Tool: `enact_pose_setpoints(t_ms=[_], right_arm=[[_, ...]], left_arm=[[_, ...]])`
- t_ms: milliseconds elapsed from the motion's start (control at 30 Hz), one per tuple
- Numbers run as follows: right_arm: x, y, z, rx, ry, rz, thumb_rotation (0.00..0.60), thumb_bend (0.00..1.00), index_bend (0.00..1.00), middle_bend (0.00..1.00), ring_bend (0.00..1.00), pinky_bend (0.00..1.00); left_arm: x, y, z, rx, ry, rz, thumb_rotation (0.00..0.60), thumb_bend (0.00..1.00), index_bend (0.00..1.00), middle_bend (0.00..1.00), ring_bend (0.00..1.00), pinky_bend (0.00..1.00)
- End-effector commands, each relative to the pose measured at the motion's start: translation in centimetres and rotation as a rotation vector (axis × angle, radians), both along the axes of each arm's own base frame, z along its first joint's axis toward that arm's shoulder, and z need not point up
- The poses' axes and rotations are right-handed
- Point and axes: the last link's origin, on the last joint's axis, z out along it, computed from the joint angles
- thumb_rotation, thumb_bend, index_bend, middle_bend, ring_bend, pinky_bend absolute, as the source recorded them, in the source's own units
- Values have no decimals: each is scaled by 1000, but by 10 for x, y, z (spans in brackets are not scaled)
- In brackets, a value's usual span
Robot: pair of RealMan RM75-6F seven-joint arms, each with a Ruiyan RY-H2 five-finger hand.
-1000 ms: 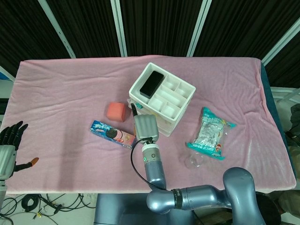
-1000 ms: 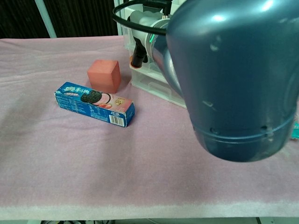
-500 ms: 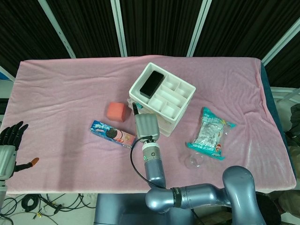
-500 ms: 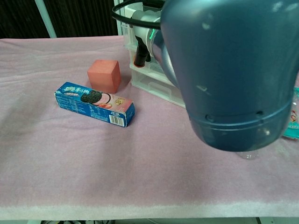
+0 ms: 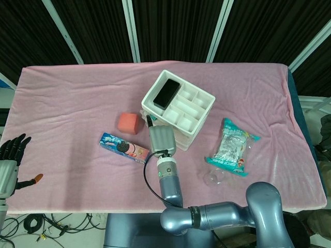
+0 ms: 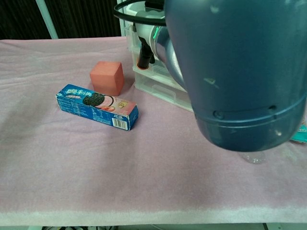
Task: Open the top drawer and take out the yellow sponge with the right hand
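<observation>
The fingers of the right hand (image 5: 161,138) were at the front of the white drawer unit (image 5: 178,110), but their grip could not be told; the top drawer looked unopened and the yellow sponge was unseen, presumably inside. The left hand (image 5: 10,157) rested idle at nine o'clock, fingers spread, empty. A pink cloth (image 5: 77,98) covered the table before dark slatted walls.
</observation>
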Motion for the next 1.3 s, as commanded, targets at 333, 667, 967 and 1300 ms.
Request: enact_pose_setpoints(t_ms=[333, 667, 967, 1300], right_arm=[[10, 4, 5, -5, -48, 38, 600, 439, 318, 800, 876, 796], [9, 10, 10, 8, -55, 38, 600, 439, 353, 800, 876, 795], [10, 16, 14, 21, -48, 54, 600, 439, 354, 800, 877, 795], [13, 25, 17, 42, -51, 74, 600, 439, 353, 800, 876, 796]], left_arm=[[0, 0, 0, 0, -2, -1, 600, 0, 0, 0, 0, 0], [0, 0, 0, -1, 0, -1, 600, 0, 0, 0, 0, 0], [0, 0, 0, 1, -2, 2, 600, 0, 0, 0, 0, 0], [0, 0, 0, 0, -3, 2, 600, 0, 0, 0, 0, 0]])
